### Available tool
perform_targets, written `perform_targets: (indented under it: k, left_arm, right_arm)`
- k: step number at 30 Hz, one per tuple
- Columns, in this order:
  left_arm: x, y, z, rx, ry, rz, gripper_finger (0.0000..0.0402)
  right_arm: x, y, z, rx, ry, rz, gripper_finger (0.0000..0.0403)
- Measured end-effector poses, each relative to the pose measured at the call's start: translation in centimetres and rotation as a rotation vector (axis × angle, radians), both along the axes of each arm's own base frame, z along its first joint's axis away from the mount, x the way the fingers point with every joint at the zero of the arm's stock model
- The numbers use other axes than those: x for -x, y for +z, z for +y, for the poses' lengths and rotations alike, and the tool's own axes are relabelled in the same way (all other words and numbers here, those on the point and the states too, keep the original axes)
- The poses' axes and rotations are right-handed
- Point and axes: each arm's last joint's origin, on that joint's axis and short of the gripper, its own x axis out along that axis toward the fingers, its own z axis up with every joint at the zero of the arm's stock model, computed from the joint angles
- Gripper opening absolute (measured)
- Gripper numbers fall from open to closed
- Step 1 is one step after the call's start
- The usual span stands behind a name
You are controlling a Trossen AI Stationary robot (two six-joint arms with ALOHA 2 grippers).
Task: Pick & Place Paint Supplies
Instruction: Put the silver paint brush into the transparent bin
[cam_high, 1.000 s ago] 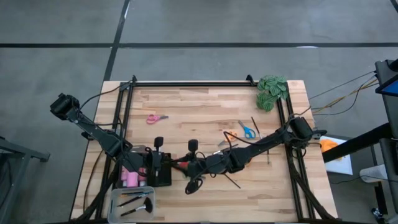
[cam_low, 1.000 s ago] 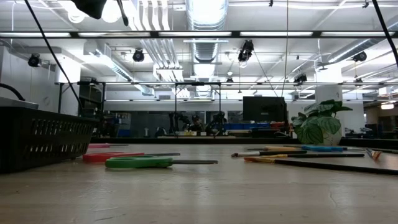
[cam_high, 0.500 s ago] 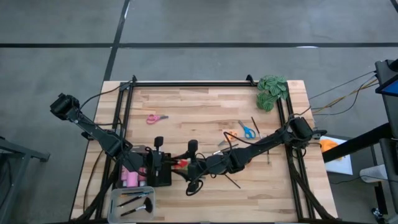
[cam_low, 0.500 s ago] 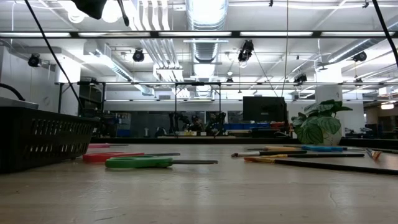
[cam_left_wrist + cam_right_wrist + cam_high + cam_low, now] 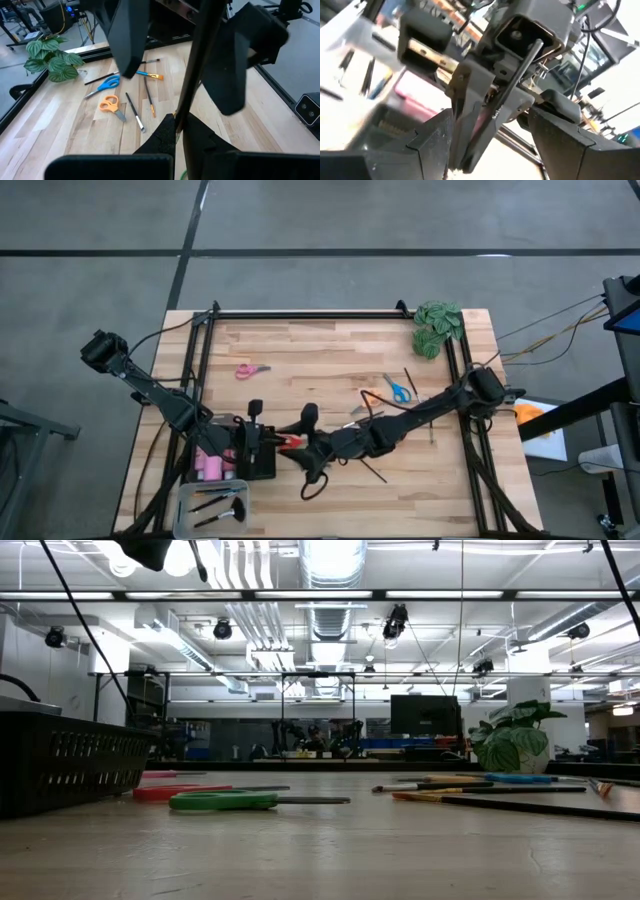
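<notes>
Handover step at black basket [image 5: 258,463]: left claw clamped on dark brush [image 5: 507,95], right claw apart; next, release into basket.

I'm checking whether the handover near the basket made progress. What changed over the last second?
In the high view the right claw opened wider near the left claw by the black basket, the red item staying where it was. What that item is cannot be made out. The pink scissors, blue scissors, green scissors and leafy plant stayed put.
</notes>
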Motion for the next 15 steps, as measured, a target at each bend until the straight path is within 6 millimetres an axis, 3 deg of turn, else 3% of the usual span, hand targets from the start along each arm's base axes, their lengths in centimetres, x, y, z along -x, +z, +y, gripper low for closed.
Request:
perform_targets:
  k: [7, 15]
  left_arm:
    - [0.0, 0.0, 0.0, 0.0, 0.001, 0.004, 0.0008]
    - [0.0, -0.1, 0.0, 0.0, 0.002, 0.007, 0.0008]
  right_arm:
    - [2.4, 1.4, -0.1, 0.128, 0.014, 0.172, 0.0257]
    - [6.4, 2.9, -1.2, 0.2, 0.022, 0.443, 0.0257]
